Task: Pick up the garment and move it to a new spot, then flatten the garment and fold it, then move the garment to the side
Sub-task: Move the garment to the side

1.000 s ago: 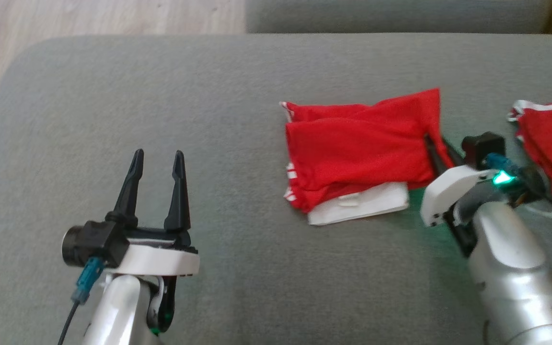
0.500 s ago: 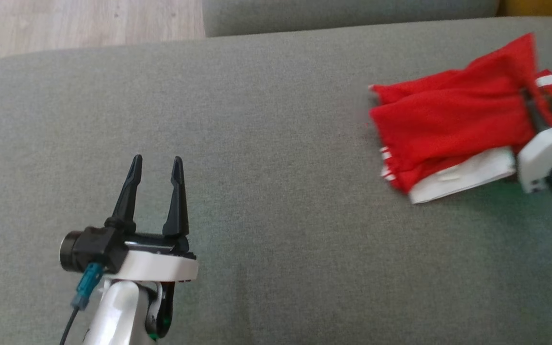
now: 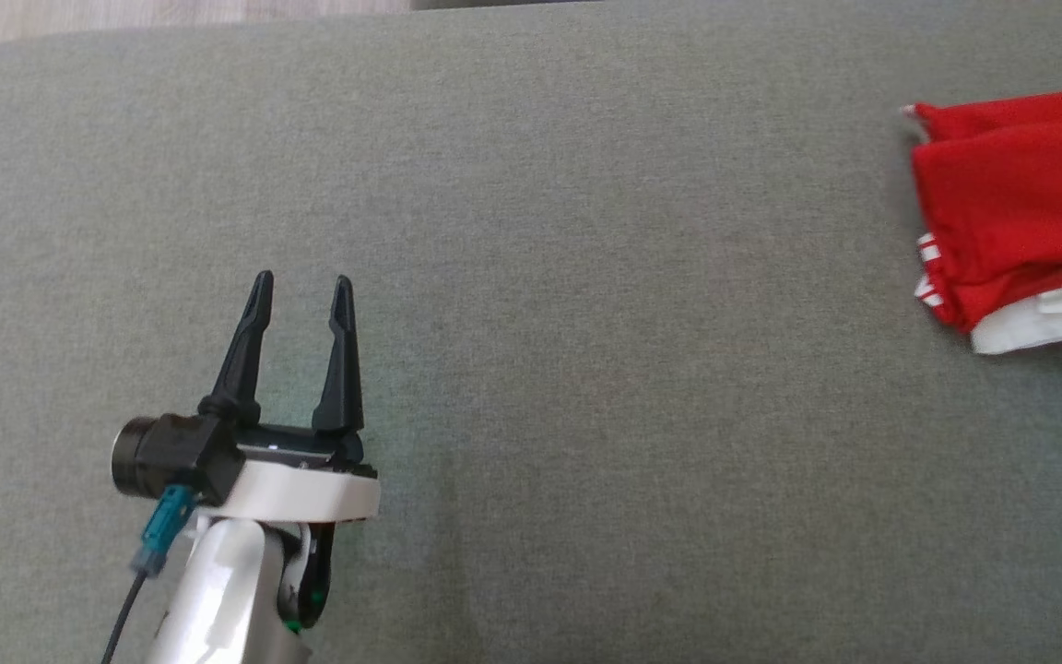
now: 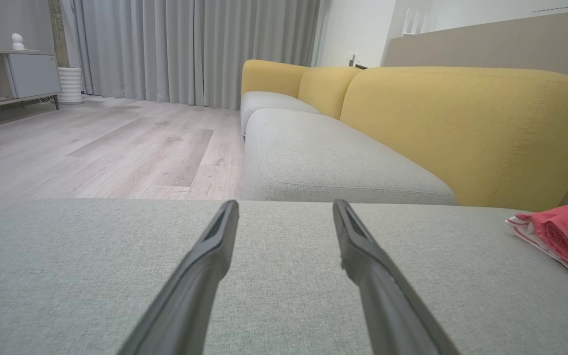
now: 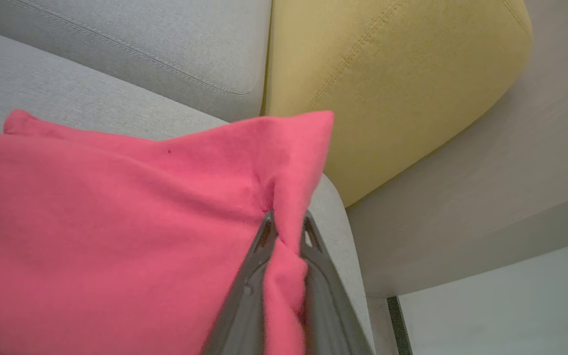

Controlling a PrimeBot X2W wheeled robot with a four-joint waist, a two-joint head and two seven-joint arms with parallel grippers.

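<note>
Right gripper [image 5: 284, 231] is clamped on a pinch of the red garment [image 3: 1010, 203] at far right; left gripper [image 3: 296, 290] hangs spread wide over the grey cushion [image 3: 586, 323], holding nothing.

Silver forearm [image 3: 218, 599] bears white wrist plate [image 3: 300, 495], black camera [image 3: 162, 454], teal connector [image 3: 162, 526], tapering black fingers [image 3: 339, 369].

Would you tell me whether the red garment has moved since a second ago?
Yes: despite the camera shift, the red garment has slid rightward, farther from the left corner of the grey cushion.
</note>
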